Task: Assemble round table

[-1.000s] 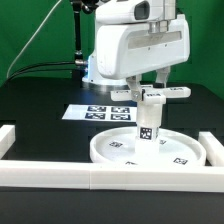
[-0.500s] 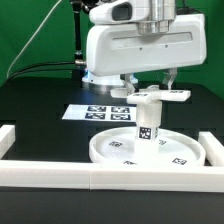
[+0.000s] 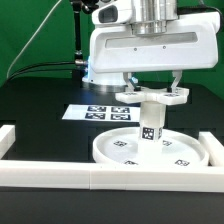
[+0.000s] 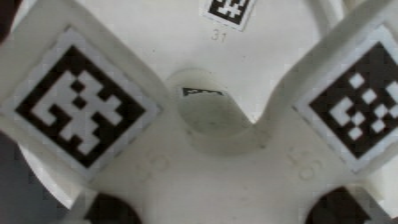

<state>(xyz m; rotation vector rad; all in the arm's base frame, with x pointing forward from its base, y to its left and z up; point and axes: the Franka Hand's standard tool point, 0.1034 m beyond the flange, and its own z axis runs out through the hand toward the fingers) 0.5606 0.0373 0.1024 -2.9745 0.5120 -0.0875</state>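
The large rimmed round disc lies flat on the black table. The short cylindrical post stands upright on its middle, tags facing the camera. The cross-shaped foot sits level on top of the post. My gripper comes straight down over it and is shut on the foot, one finger on each side. In the wrist view the foot fills the picture, with two tagged arms and the post showing below between them. My dark fingertips show at both lower corners, against the foot.
The marker board lies behind the disc toward the exterior view's left. White border rails run along the front, the left and the right. The arm's white body hangs over the disc.
My gripper and the foot have turned about the post's axis; the foot's arms now spread evenly to both sides. The disc and post have shifted slightly to the right.
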